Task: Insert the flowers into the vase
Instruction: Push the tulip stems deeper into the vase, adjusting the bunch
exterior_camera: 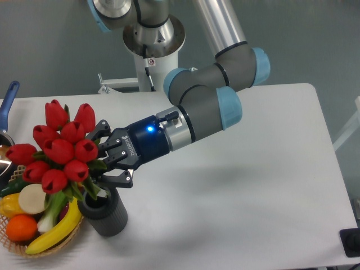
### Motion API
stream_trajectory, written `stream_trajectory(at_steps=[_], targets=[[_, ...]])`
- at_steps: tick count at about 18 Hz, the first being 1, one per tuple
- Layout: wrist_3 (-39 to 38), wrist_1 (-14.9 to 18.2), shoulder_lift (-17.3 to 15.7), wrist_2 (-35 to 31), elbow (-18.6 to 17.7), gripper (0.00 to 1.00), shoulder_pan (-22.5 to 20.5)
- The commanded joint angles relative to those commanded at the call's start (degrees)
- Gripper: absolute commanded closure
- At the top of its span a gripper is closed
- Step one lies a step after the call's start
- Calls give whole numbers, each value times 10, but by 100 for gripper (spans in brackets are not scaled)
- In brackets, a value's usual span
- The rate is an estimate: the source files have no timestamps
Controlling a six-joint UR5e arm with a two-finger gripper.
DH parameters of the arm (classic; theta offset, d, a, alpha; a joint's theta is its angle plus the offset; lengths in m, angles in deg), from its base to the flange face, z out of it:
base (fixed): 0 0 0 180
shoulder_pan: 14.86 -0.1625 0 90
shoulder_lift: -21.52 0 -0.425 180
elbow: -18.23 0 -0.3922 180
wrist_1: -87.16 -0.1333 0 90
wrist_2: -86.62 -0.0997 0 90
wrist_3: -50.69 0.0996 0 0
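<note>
- Flowers (59,147): red heads look like smooth, slightly glossy plastic; leaves matt green.
- Vase (104,212): matt dark grey, finely ribbed sides.
- End effector (108,160): black matt plastic.
- Arm (216,35): brushed silvery metal tube, grey matt joints with light blue caps.
- Basket (12,243): woven wicker, rough.
- Surface (242,185): smooth matt white.

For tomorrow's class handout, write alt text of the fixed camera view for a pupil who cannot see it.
A robot arm's gripper holds a bunch of red flowers by the stems, their lower ends at the mouth of a dark ribbed vase on a white table. Left of the vase sits a wicker basket of fruit and vegetables.
</note>
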Motion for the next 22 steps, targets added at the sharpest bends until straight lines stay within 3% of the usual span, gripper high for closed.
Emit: stream_trajectory(at_steps=[15, 22], targets=[[1, 1, 16, 0, -43, 75, 2], [14, 0, 38, 0, -40, 75, 8]])
